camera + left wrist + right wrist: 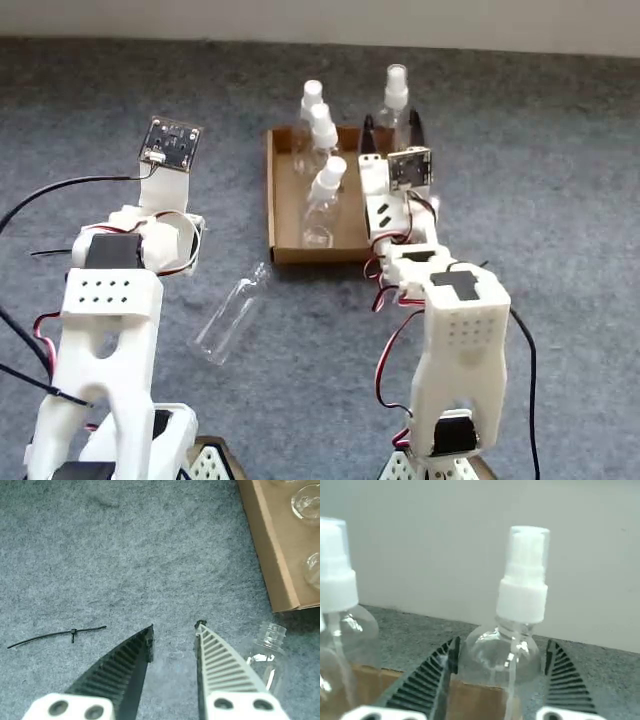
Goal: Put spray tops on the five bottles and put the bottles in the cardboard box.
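Bottles, the small clear plastic ones: where did they stand? asked the first.

Three capped bottles with white spray tops stood in the shallow brown cardboard box, along its left side, said the second. A fourth capped bottle stood at the box's far right corner; whether inside the rim or just beyond it, I could not tell. The fifth, a topless clear bottle, lay on its side on the grey carpeted table, just off the box's near left corner.

And the grippers?

The right gripper stood wide, one finger on each side of that fourth bottle, near its shoulders but not plainly pressing it. The left gripper hung spread and empty over bare carpet, with the topless bottle just beside its white finger. A thin black cable tie lay apart on the other side.

Which step was that, in your view?

Boxing the fourth bottle, I judged, with four of the five capped. If it stood outside the rim, the right jaws needed to close on its body, lift it over and set it upright in the free right half. The lying bottle then wanted standing up and holding steady by one arm while the other seated a spray top.
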Robot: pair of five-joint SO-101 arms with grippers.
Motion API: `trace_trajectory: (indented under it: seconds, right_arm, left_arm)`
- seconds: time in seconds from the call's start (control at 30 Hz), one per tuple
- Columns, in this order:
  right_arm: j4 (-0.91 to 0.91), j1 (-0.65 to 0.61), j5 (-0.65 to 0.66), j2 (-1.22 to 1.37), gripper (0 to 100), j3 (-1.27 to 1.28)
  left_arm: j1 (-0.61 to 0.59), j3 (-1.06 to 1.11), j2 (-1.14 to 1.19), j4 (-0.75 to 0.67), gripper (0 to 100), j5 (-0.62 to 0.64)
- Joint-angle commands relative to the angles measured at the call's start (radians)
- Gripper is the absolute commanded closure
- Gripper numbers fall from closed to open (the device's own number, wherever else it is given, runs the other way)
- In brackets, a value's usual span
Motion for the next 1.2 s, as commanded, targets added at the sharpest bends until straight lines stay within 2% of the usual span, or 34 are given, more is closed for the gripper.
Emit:
trace_trajectory:
  seconds: [0.0,0.27,0.63,1.17]
  right_arm:
    - [-0.007,0.001,0.009,-0.007,75.5,-0.008]
    - [0.004,0.001,0.009,-0.096,74.2,0.001]
    - [0.199,0.002,0.011,-0.252,74.2,0.001]
    - [0.223,0.028,0.015,-0.343,74.5,-0.002]
  left_arm:
    - [-0.010,-0.005,-0.004,-0.017,87,-0.008]
    - [-0.010,-0.005,-0.004,-0.017,87,-0.008]
    - [-0.010,-0.005,-0.002,-0.017,87,-0.008]
    - [-0.010,-0.005,-0.001,-0.017,87,-0.008]
